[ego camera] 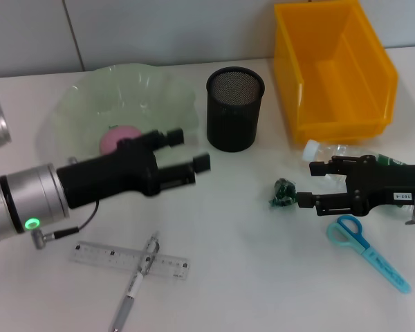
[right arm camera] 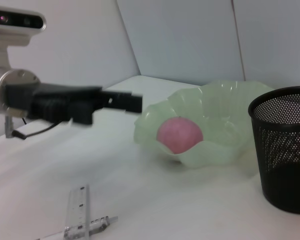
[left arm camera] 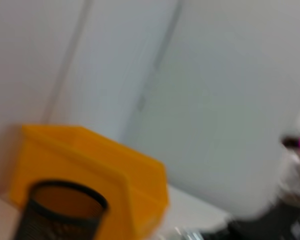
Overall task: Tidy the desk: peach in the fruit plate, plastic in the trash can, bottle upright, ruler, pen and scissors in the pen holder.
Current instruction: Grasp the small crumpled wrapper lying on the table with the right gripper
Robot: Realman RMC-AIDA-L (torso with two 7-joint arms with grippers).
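The left claw [ego camera: 191, 153] is empty with its fingers spread, hovering above the near rim of the plate [ego camera: 90, 97], a translucent pale-green dish with a wavy edge. The round pink peach [ego camera: 117, 138] lies in the plate. The right claw [ego camera: 311, 183] is likewise spread and empty, just beside the crumpled green plastic [ego camera: 285, 192] on the white bench [ego camera: 249, 277]. A clear bottle [ego camera: 332, 151] lies on its side behind it. The blue-handled scissors [ego camera: 366, 250] lie near. The pen [ego camera: 135, 283] lies across the clear flat ruler [ego camera: 130, 259]. The cylindrical black mesh holder [ego camera: 234, 107] stands beside the yellow plastic bin [ego camera: 335, 66].
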